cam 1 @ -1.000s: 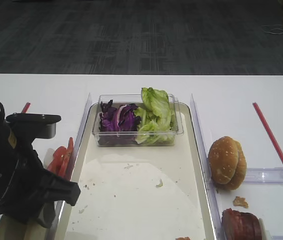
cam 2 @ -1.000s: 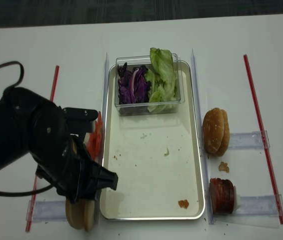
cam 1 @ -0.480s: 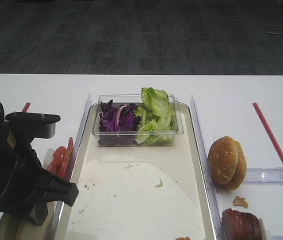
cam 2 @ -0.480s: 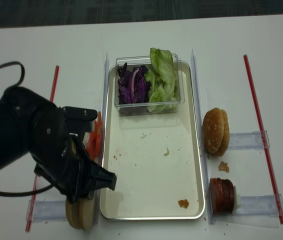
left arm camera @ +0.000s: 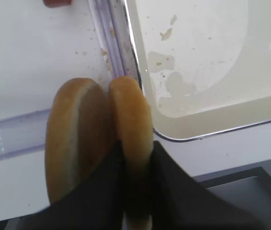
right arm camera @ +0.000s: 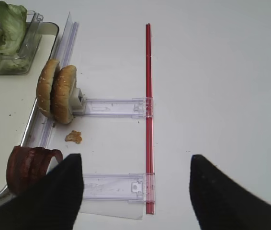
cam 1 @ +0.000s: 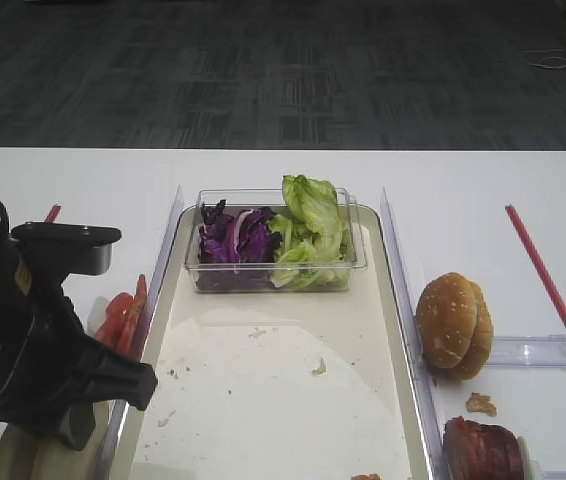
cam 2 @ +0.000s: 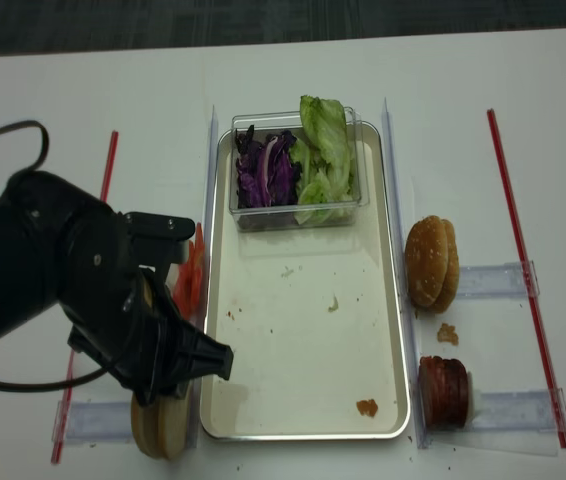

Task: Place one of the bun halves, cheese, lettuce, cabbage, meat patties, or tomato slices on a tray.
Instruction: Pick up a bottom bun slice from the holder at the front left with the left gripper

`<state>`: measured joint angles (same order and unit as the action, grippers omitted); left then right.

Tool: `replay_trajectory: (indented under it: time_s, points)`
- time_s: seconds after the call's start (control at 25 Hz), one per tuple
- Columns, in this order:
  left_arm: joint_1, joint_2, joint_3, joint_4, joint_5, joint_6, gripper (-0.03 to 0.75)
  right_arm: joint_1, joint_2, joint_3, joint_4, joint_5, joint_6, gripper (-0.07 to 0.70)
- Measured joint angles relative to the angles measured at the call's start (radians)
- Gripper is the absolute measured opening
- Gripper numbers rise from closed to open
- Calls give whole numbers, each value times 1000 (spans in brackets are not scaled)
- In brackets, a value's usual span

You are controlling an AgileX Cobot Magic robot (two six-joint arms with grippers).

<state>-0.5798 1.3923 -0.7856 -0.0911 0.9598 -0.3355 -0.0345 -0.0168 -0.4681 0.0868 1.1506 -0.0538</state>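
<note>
So the left end effector (left arm camera: 135,191) is pinched tight on one of the two bun halves (left arm camera: 129,139) standing on edge just off the tray's (left arm camera: 212,124) near-left corner, on the desk (left arm camera: 30,48). It has the half nearer the tray; the other half leans right against it. The right end effector (right arm camera: 133,191) hangs over the desk with its jaws spread wide, holding nothing. What could go wrong: the grip sits high on a soft, thin bun, so it could squash or slide out on the lift, and the neighbour half may topple or get dragged along since they're touching. I can't quite tell how deep the fingers bite, they're mostly dark blur in the wrist view. The tray rim is right beside the bun, so a low sideways move would catch on it; up first looks safer. Room-wise, the near half of the tray is bare apart from crumbs, while the tub (cam 1: 273,240) of lettuce (cam 1: 311,215) and cabbage (cam 1: 235,238) fills the far end.
</note>
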Motion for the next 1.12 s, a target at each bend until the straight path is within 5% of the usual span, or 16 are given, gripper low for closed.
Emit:
replay_trajectory:
  time_s: [0.52,1.12]
  points:
    - [0,0,-123,20,131,8,92,0,0,0,0,0,2,491]
    - [0,0,-162,-104,-29,118,90,0,0,0,-1,0,2,491]
